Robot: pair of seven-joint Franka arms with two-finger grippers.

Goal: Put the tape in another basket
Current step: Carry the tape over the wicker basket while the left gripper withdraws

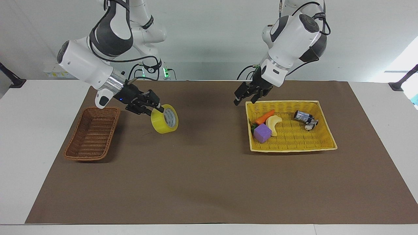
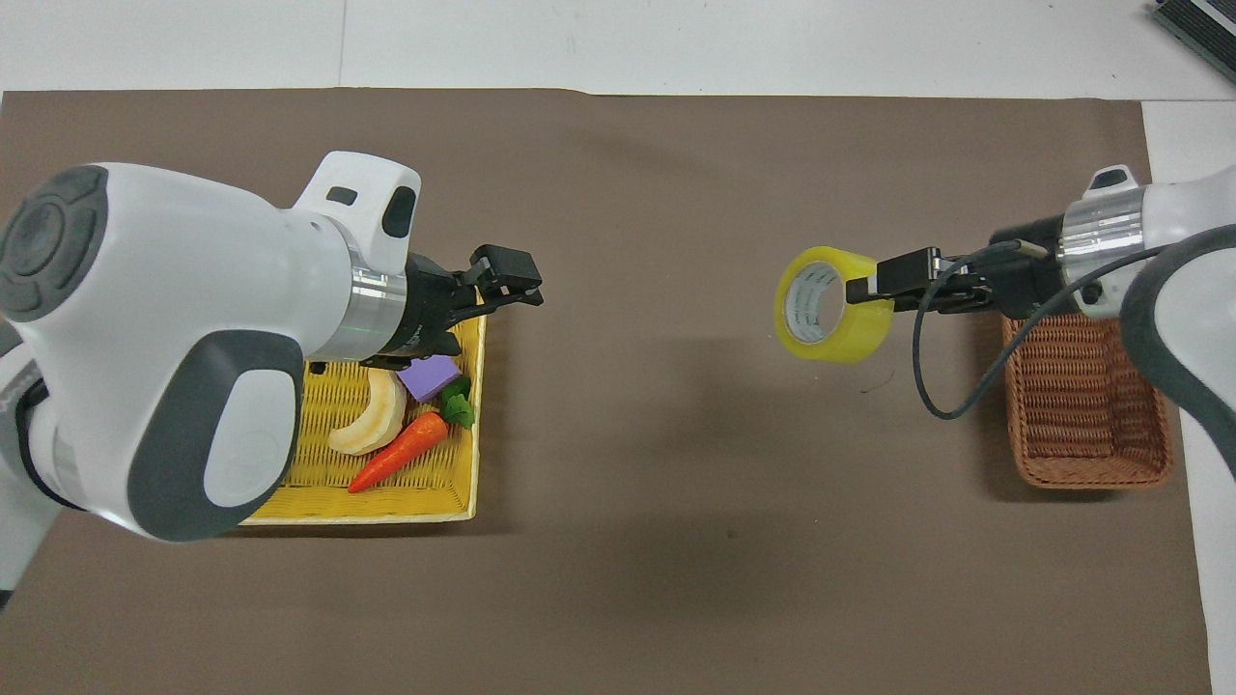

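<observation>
The yellow tape hangs tilted in the air over the brown mat, beside the dark-brown wicker basket. My right gripper is shut on the roll's wall, one finger inside the core. In the overhead view the tape and right gripper are just short of the basket's rim. The basket holds nothing. My left gripper is open and empty, in the air over the corner of the yellow basket nearest the purple cube; it also shows in the overhead view.
The yellow basket holds a purple cube, a carrot, a pale banana-shaped piece and a crumpled can. The brown mat covers most of the white table.
</observation>
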